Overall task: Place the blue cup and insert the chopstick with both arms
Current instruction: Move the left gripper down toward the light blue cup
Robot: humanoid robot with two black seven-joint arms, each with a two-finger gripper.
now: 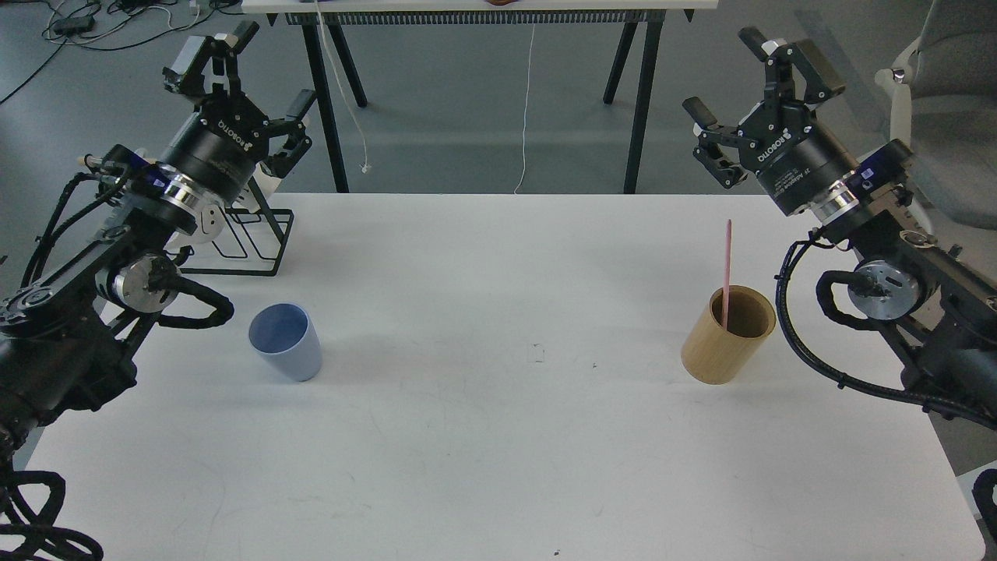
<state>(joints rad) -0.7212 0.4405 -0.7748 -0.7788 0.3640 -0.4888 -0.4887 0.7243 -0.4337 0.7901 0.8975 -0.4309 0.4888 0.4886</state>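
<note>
The pale blue cup (286, 341) stands upright on the left part of the white table (498, 436), empty. A thin pink chopstick (727, 269) stands in the tan wooden cylinder (728, 335) on the right, its top sticking well above the rim. My left gripper (248, 82) is raised above the table's far left corner, open and empty, well behind the cup. Over the far right corner hangs my right gripper (759, 78), also open and holding nothing, behind and above the cylinder.
A black wire rack (249, 238) sits at the table's far left, beside my left arm. Beyond the table stand black trestle legs (635, 101) of another table, with a white cable (528, 109) hanging. A grey chair (946, 101) is at far right.
</note>
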